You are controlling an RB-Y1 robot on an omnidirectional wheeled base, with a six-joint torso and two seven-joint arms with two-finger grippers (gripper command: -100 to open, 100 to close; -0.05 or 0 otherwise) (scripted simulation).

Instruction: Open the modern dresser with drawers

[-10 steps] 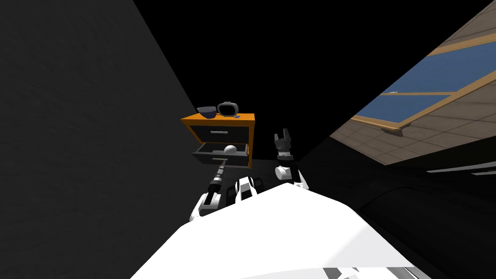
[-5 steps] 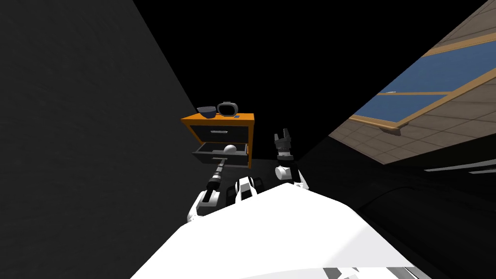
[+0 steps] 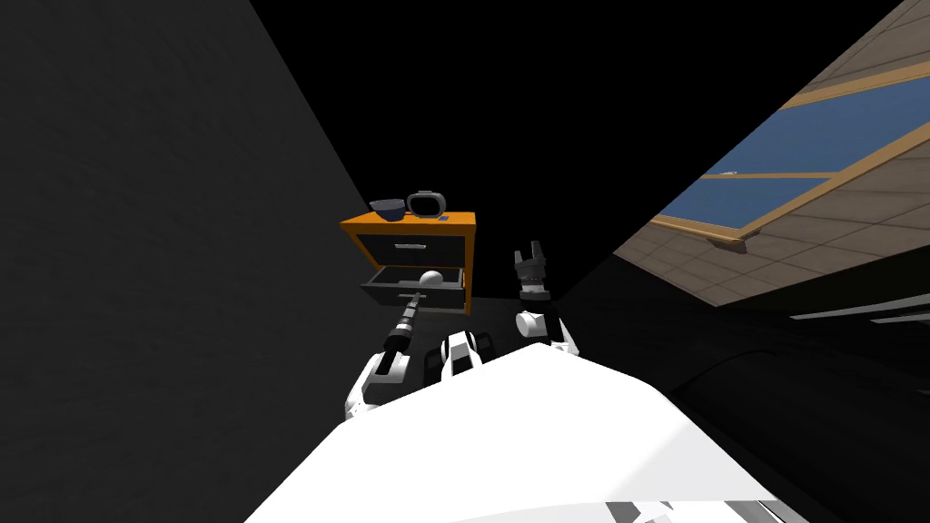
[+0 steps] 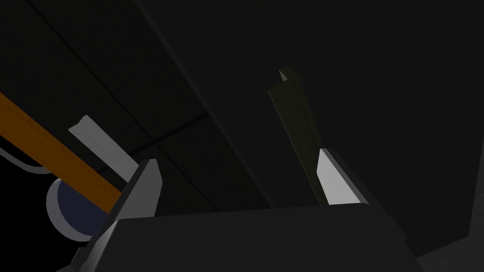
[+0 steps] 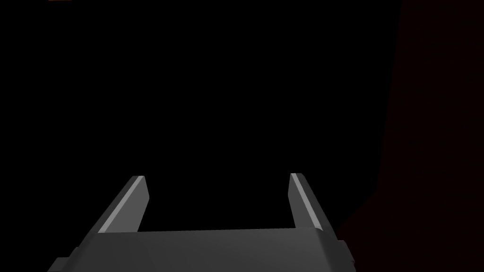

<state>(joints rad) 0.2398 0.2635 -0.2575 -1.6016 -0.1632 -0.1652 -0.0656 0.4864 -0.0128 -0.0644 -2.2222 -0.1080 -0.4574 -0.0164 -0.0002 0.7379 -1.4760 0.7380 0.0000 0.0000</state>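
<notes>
A small orange dresser (image 3: 454, 221) with two dark drawers stands ahead. Its upper drawer (image 3: 410, 247) is closed, with a pale bar handle (image 4: 101, 149). The lower drawer (image 3: 413, 291) is pulled out, and a white round thing (image 3: 433, 278) lies in it. My left gripper (image 3: 418, 296) is at the lower drawer's front, with its fingers wide open (image 4: 238, 158) and nothing between them. A dim narrow bar (image 4: 294, 118) rises beside one fingertip. To the dresser's right my right gripper (image 3: 532, 248) is raised and open (image 5: 217, 175), holding nothing.
A dark blue bowl (image 3: 388, 210) and a grey ring-shaped object (image 3: 427, 203) sit on the dresser top. A dark wall (image 3: 136, 227) runs along the left. A window (image 3: 799, 154) shows at the right. A black area lies behind the dresser.
My left arm's elbow has swung slightly left and down. The lower drawer stays pulled out as before, and the right arm has not moved.
</notes>
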